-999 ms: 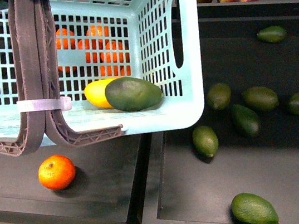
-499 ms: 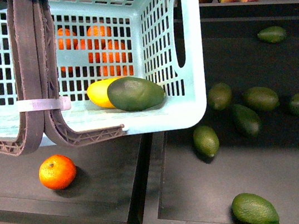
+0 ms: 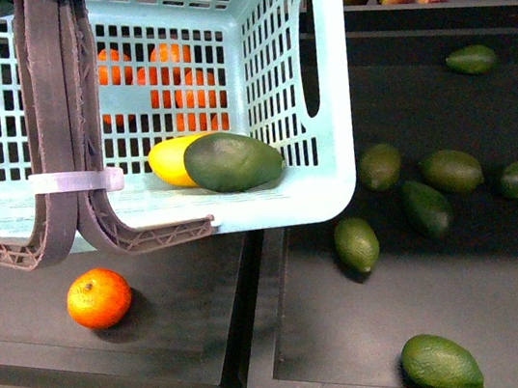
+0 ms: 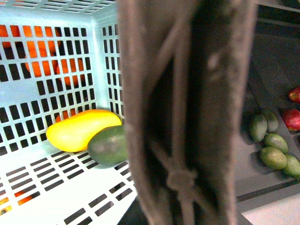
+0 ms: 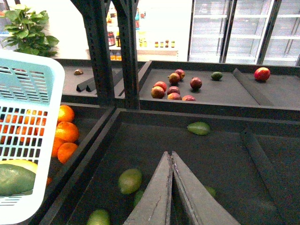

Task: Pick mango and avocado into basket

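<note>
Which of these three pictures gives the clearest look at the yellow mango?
The left wrist view: the mango lies nearly whole on the basket floor, only its end tucked behind the avocado. The front view shows about half of it; the right wrist view only a yellow sliver.

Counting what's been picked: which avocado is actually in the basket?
The dark green avocado lying against the yellow mango inside the teal basket; all the others lie loose in the black bin.
</note>
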